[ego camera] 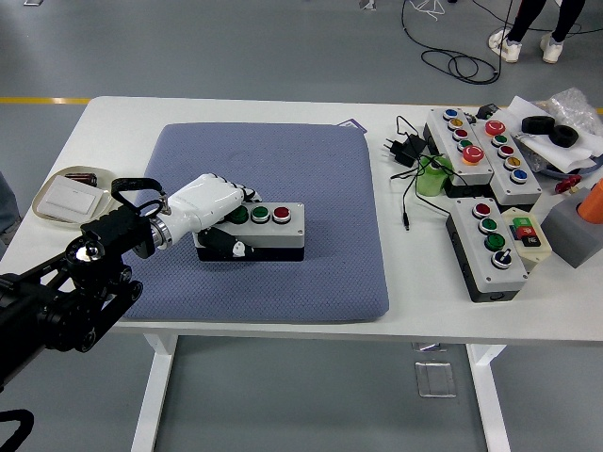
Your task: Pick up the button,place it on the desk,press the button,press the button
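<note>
A grey button box [264, 229] with two green buttons and one red button lies on the blue-grey pad [273, 169]. My left hand [215, 212], white with a black thumb, is shut on the box's left end, fingers over the top and thumb against the front side. The black left arm comes in from the lower left. The box looks slightly raised or just resting on the pad; I cannot tell which. My right hand is out of sight.
A white tray [49, 209] sits at the left table edge. On the right lie several other button boxes [490, 247], a black power adapter with cable [403, 151], a green object [431, 179], tape rolls [551, 130] and an orange thing [594, 200].
</note>
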Robot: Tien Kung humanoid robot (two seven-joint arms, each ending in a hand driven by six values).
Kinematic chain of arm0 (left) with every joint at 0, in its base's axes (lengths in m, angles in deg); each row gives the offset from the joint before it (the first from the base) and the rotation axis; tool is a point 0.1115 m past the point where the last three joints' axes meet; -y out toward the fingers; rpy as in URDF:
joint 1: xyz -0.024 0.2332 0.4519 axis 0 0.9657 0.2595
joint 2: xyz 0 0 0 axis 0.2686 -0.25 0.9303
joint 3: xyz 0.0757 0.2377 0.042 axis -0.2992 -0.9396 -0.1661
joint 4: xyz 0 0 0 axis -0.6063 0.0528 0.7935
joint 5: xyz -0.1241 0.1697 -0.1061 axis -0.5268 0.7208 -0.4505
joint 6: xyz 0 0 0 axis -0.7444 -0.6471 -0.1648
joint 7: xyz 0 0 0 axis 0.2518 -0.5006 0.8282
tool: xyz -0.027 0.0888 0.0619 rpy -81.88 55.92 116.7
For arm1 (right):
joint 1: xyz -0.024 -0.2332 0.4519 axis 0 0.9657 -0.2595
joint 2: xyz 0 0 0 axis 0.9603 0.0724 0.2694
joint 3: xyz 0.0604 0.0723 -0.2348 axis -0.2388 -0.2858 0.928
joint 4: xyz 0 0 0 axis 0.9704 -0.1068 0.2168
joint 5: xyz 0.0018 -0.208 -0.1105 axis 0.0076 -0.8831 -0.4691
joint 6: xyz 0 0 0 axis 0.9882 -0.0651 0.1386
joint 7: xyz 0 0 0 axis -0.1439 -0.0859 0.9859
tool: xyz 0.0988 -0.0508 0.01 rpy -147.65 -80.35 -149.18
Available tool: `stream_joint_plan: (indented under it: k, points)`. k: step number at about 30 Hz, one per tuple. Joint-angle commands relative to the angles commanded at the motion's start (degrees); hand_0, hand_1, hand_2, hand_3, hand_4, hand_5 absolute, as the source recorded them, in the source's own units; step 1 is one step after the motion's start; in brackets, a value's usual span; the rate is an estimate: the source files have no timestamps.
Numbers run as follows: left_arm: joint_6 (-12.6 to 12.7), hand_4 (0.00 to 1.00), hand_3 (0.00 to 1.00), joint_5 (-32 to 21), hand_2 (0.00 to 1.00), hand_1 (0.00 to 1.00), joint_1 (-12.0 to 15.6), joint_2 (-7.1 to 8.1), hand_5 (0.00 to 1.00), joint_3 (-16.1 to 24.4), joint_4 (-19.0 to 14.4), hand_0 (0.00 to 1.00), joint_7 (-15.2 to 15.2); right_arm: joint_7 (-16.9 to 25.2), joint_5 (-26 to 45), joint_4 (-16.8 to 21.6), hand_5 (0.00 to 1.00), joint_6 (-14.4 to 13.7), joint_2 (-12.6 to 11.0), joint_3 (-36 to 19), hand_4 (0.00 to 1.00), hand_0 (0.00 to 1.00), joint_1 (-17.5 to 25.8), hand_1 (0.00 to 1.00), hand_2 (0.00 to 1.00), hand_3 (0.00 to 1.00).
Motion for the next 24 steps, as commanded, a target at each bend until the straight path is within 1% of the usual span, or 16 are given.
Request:
stream_joint_plan:
  k: [3,4,9,10,11,15,16,21,22,24]
  points:
    - [-1.6,0.833,0.826,0.0,0.76,0.681,0.1,0.15,0.413,0.5,-0.9,0.752,-0.5,0.0,-0.2,0.0,0.241,0.0,0.0,-0.1,0.386,0.649,0.0,0.639,0.671,0.584]
    - [-1.9,0.845,0.843,0.0,0.791,0.715,0.2,0.17,0.428,0.6,-1.0,0.779,-0.5,0.0,-0.2,0.0,0.239,0.0,0.0,-0.1,0.386,0.649,0.0,0.639,0.671,0.585]
    - [-3.9,0.845,0.843,0.0,0.791,0.715,0.6,0.4,0.428,1.4,-1.6,0.779,-1.0,0.0,-0.1,0.0,0.239,0.0,0.0,-0.1,0.386,0.649,0.0,0.639,0.671,0.585]
    - [-4.0,0.843,0.858,0.0,0.848,0.773,0.7,0.42,0.428,1.4,-1.6,0.795,-1.1,0.0,-0.1,0.0,0.239,0.0,0.0,-0.1,0.386,0.649,0.0,0.638,0.671,0.585]
    - [-4.3,0.843,0.858,0.0,0.848,0.773,0.8,0.46,0.428,1.7,-1.8,0.795,-1.1,0.0,-0.1,0.0,0.239,0.0,0.0,-0.1,0.386,0.649,0.0,0.638,0.671,0.585]
    - [-6.1,0.843,0.858,0.0,0.848,0.773,1.4,0.78,0.428,2.8,-3.4,0.795,-1.4,0.0,-0.1,0.0,0.239,0.0,0.0,-0.2,0.386,0.649,0.0,0.638,0.671,0.585]
    - [-6.7,0.852,0.902,0.0,0.898,0.835,1.5,0.94,0.444,3.2,-4.1,0.83,-1.5,0.0,-0.1,0.0,0.237,0.0,0.0,-0.2,0.386,0.648,0.0,0.638,0.671,0.585]
    - [-9.8,0.852,0.902,0.0,0.898,0.835,1.8,1.59,0.444,4.4,-6.7,0.83,-1.3,0.0,-0.2,0.0,0.237,0.0,0.0,-0.3,0.386,0.648,0.0,0.638,0.671,0.585]
    - [-10.3,0.855,0.935,0.0,0.955,0.879,1.8,1.66,0.442,4.6,-7.0,0.882,-1.3,0.0,-0.3,0.0,0.237,0.0,0.0,-0.3,0.386,0.648,0.0,0.638,0.671,0.585]
    - [-11.3,0.855,0.935,0.0,0.955,0.879,1.8,1.81,0.442,5.0,-7.5,0.882,-1.1,0.0,-0.3,0.0,0.237,0.1,0.0,-0.3,0.386,0.648,0.0,0.638,0.671,0.585]
